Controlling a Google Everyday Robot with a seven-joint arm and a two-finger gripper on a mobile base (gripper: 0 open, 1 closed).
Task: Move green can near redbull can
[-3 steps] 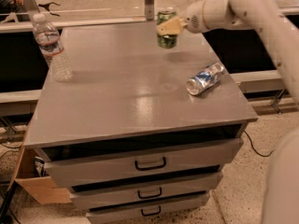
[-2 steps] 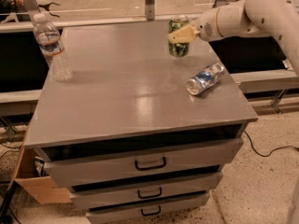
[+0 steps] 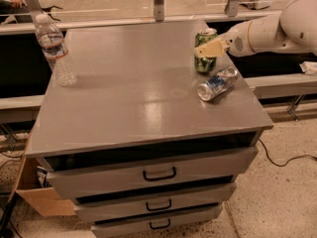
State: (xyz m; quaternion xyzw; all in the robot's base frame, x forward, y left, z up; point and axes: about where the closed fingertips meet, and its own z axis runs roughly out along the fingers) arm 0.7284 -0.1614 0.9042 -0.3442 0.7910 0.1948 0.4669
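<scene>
The green can (image 3: 204,63) stands upright near the right edge of the grey cabinet top (image 3: 133,98). My gripper (image 3: 204,49) reaches in from the right on a white arm (image 3: 277,29) and is opening around the can's upper half, one beige finger across its front. The redbull can (image 3: 218,83) lies on its side just in front of and slightly right of the green can, a small gap apart, its silver end facing the front left.
A clear plastic water bottle (image 3: 55,51) stands at the cabinet's left edge. Drawers with dark handles (image 3: 159,174) are below the top. A cardboard box (image 3: 44,202) sits on the floor at left, a cable (image 3: 282,160) at right. Metal posts line the back.
My gripper has carried the green can from the back of the top to the right and forward, down close behind the redbull can. The redbull can and the bottle have not moved.
</scene>
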